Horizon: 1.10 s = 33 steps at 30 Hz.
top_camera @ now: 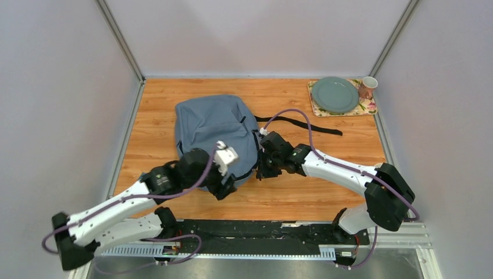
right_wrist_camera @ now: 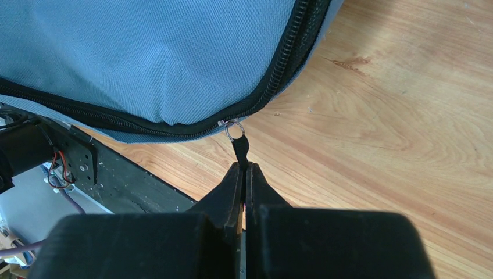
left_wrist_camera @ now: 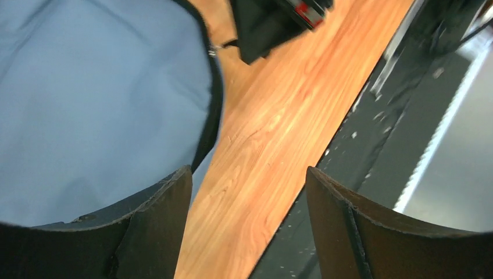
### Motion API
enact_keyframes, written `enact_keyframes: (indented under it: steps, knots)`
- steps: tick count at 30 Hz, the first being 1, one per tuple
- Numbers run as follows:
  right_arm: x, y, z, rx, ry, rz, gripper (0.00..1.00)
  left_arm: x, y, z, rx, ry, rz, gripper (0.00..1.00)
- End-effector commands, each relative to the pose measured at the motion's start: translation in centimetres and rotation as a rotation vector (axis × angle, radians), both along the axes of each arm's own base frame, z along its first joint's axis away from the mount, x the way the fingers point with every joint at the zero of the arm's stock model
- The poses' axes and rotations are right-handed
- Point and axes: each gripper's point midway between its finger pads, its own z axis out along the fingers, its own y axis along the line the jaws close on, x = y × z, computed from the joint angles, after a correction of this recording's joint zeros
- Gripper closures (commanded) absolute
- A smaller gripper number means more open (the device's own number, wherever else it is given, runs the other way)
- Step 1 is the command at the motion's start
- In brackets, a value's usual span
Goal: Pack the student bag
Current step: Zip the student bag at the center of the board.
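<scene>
Student bag [top_camera: 212,131]: lies flat on the table [top_camera: 325,168], left of centre, top edge toward the arms; one black strap [top_camera: 302,123] trails out to the right.
Right jaws: pressed together on the black zip pull [right_wrist_camera: 239,148], at the bag's near right corner, where the zip [right_wrist_camera: 279,75] bends.
Left jaws: spread apart with nothing between them, over bare wood just beside the bag's near edge.
Step in hand: probably working the main zip along its track; the right arm has the pull and the left arm is free to steady the fabric.
Next move calls for: a pull that follows the curve of the zip, not away from it, with the soft fabric pinned or tensioned so that it does not bunch.
Elsewhere: plate [top_camera: 335,95] and cup [top_camera: 367,87] on a mat [top_camera: 317,107] at the far right corner, well apart from the bag.
Hidden or unclear: whether the zip is being opened or shut; what the bag contains; the near edge of the bag, covered in the top view by both wrists.
</scene>
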Motion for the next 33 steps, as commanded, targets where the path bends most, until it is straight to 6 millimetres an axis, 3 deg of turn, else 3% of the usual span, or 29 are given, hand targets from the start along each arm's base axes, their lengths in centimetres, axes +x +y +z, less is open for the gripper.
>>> enact_keyframes:
  steps: [1,7,17,20,21,24,25,26,33]
  knots:
    - [0.6,0.9,2.5,0.066,-0.041,-0.011,1.00,2.1,-1.4,-3.1,0.282,-0.269,-0.009,0.21]
    - [0.4,0.8,2.8,0.071,-0.043,-0.008,1.00,2.4,-3.8,-5.7,0.282,-0.323,-0.088,0.20]
    - [0.5,0.9,3.5,0.087,-0.055,-0.002,1.00,3.9,-4.4,-8.8,0.306,-0.386,-0.071,0.22]
    - [0.5,0.9,3.5,0.086,-0.056,-0.003,1.00,4.3,-4.0,-9.5,0.334,-0.368,-0.031,0.38]
    - [0.5,0.9,3.5,0.088,-0.057,-0.003,1.00,4.2,-3.7,-9.9,0.351,-0.355,-0.024,0.56]
    - [0.6,0.9,3.5,0.086,-0.060,-0.003,1.00,4.0,-2.8,-10.7,0.383,-0.324,0.006,0.91]
    - [0.6,0.8,3.4,0.078,-0.060,-0.004,1.00,3.8,-2.6,-10.9,0.383,-0.314,0.003,0.96]
    - [0.7,0.7,3.3,0.069,-0.064,-0.005,1.00,3.5,-2.1,-11.5,0.389,-0.292,0.011,1.00]
    - [2.0,0.4,3.7,0.036,-0.103,-0.028,1.00,1.5,0.6,-12.8,0.349,-0.223,0.056,1.00]
